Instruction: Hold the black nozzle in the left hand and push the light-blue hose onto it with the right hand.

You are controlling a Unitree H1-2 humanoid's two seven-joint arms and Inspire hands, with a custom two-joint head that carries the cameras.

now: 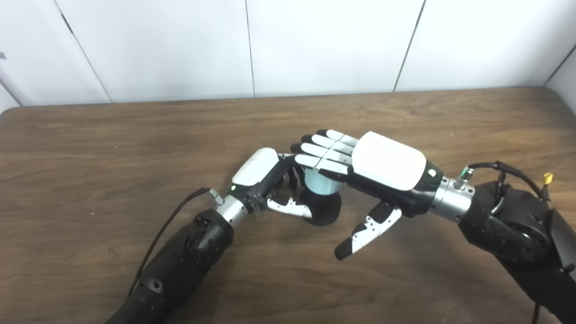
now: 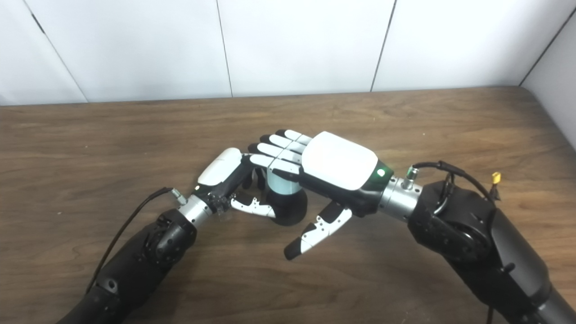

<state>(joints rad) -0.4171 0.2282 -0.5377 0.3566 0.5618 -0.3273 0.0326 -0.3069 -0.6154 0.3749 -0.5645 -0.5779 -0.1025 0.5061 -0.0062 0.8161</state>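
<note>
The black nozzle [image 1: 325, 208] stands on the wooden table [image 1: 135, 135] near the middle. The light-blue hose [image 1: 317, 185] sits upright on top of it. My left hand [image 1: 265, 180] is wrapped around the nozzle from the left, its thumb against the nozzle's front. My right hand [image 1: 373, 173] lies flat over the top of the hose, fingers stretched out to the left and thumb hanging free below. The top of the hose is hidden under the right hand's fingers. The same scene shows in the right eye view, with the hose [image 2: 281, 183] on the nozzle [image 2: 290, 209].
The table's far edge meets a white panelled wall [image 1: 315, 45]. A black cable [image 1: 171, 220] runs along my left forearm. Cables and a yellow connector [image 1: 547, 178] sit on my right forearm.
</note>
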